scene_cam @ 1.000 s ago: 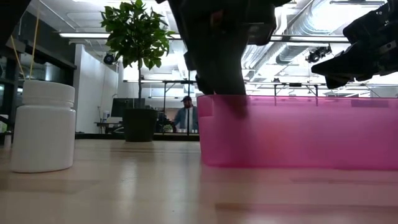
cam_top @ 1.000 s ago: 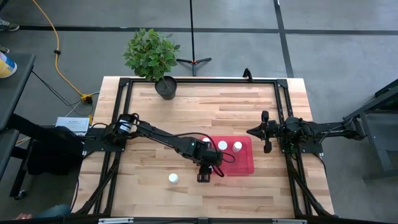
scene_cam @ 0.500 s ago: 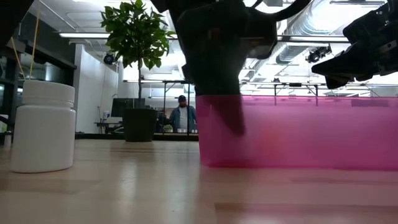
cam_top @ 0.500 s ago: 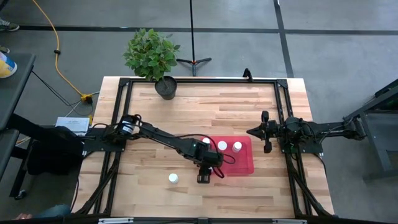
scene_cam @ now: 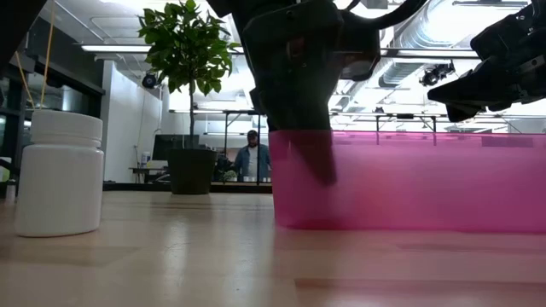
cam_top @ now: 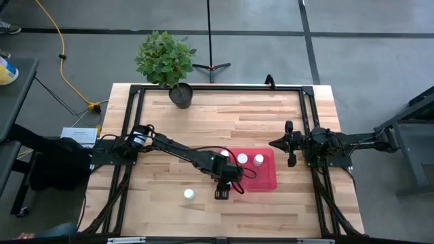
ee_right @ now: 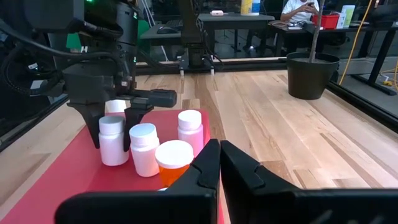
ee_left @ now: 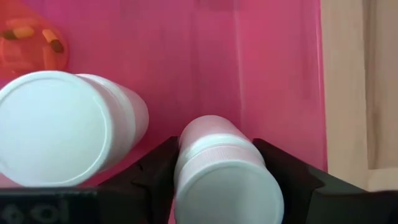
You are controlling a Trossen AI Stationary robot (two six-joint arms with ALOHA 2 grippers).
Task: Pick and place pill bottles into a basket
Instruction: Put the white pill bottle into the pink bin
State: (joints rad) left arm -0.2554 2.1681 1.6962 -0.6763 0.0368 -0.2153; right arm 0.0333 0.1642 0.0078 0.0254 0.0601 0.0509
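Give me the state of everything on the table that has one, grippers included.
Left gripper: shut on held bottle, inside tray.
Right gripper: shut, empty, parked by tray.
Held bottle: upright, capped.
Other tray bottles: four upright, one of them orange.
Loose bottle: upright on table, outside tray.

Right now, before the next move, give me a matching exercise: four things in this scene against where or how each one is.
Things:
1. left tool
2. right tool
3. lone pill bottle
4. plant pot

States:
A. shut, holding nothing, off to one side of the red tray
B. near a table corner, far from the tray
C. closed on a white bottle at the tray
D. standing on bare wood, outside the tray

Pairs: 1-C, 2-A, 3-D, 4-B
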